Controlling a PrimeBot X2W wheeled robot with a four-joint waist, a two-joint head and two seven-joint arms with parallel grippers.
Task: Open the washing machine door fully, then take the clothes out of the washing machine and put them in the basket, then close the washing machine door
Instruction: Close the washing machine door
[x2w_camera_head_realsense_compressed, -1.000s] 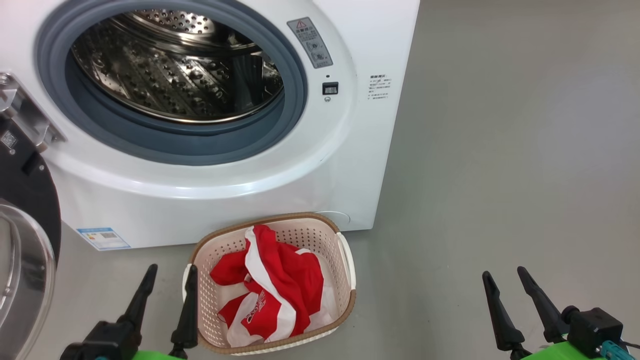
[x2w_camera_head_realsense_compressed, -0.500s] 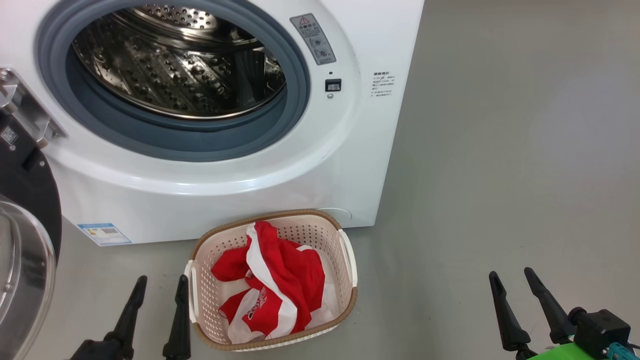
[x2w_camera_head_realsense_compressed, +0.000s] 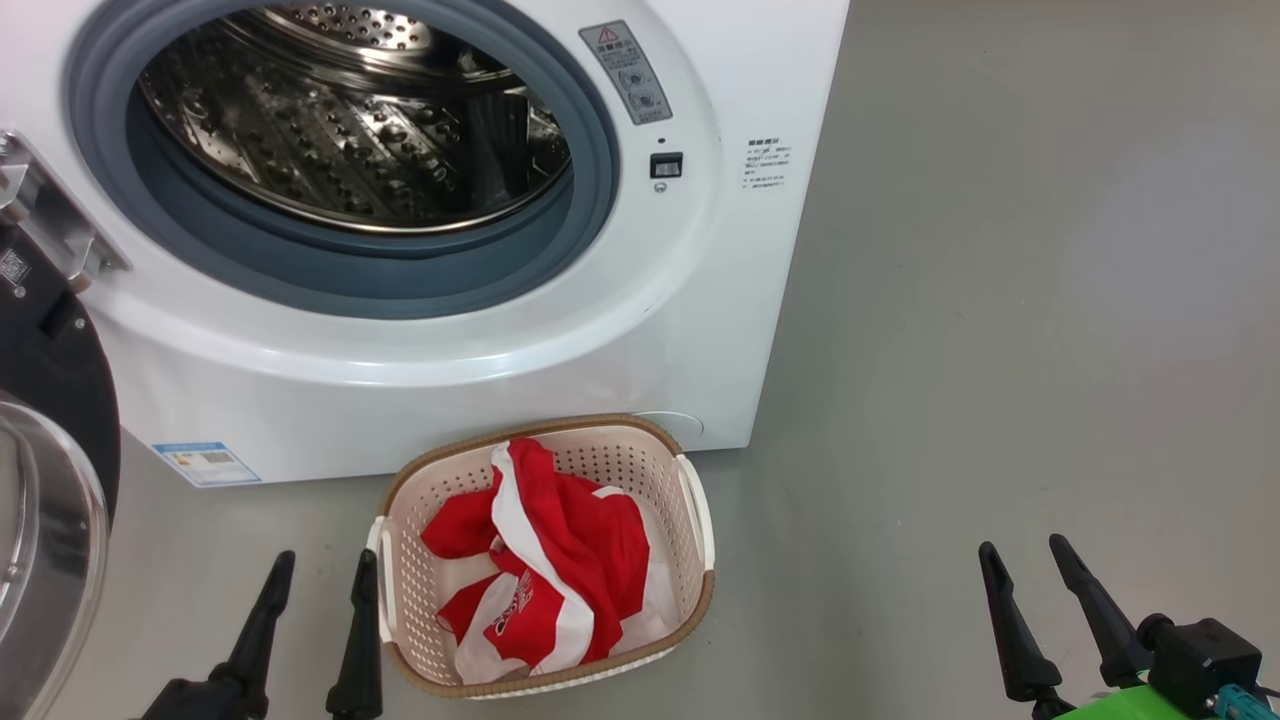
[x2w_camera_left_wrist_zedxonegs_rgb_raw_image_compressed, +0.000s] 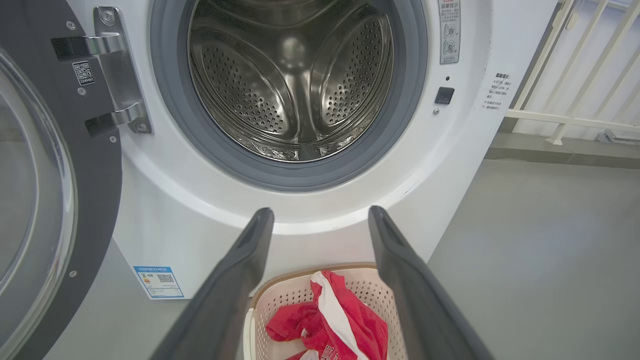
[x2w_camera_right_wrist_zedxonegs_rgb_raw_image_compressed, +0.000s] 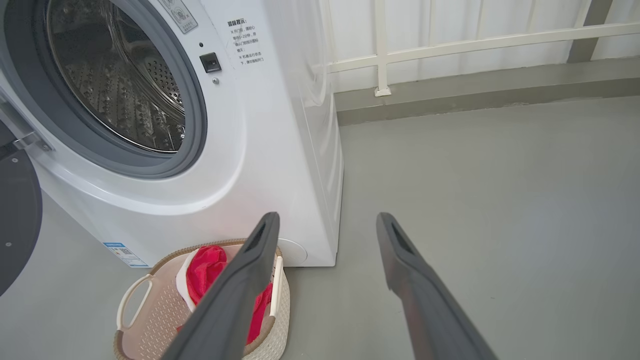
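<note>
Both jaws stand released. I read the left gripper (x2w_camera_head_realsense_compressed: 327, 556) with its two dark fingers spread and nothing between them. The right gripper (x2w_camera_head_realsense_compressed: 1023, 545) is in the same condition, spread and empty.

1. Left gripper position. It sits at the lower left of the head view, just beside the left end of the basket (x2w_camera_head_realsense_compressed: 700, 600). Its inner finger lies along the basket's left handle, and I cannot tell whether they touch. In the left wrist view the fingers (x2w_camera_left_wrist_zedxonegs_rgb_raw_image_compressed: 240, 280) point toward the washing machine (x2w_camera_head_realsense_compressed: 700, 300).

2. Right gripper position. It hangs over grey floor (x2w_camera_head_realsense_compressed: 1000, 350), well apart from the basket on the right side.

3. Washing machine door (x2w_camera_head_realsense_compressed: 50, 400). It is swung wide open to the left on a metal hinge (x2w_camera_head_realsense_compressed: 50, 220), with its black rim and glass bowl at the left edge of the head view.

4. Drum (x2w_camera_head_realsense_compressed: 350, 120). Its perforated steel wall shows inside the grey rubber ring (x2w_camera_head_realsense_compressed: 590, 200).

5. Clothes (x2w_camera_head_realsense_compressed: 560, 540). They lie in the basket as a crumpled red and white heap, with printed lettering on a fold near the front.

6. Basket location. It stands on the floor just before the machine's lower front, right of the blue label (x2w_camera_head_realsense_compressed: 205, 463). I cannot tell whether its far rim touches the machine.
</note>
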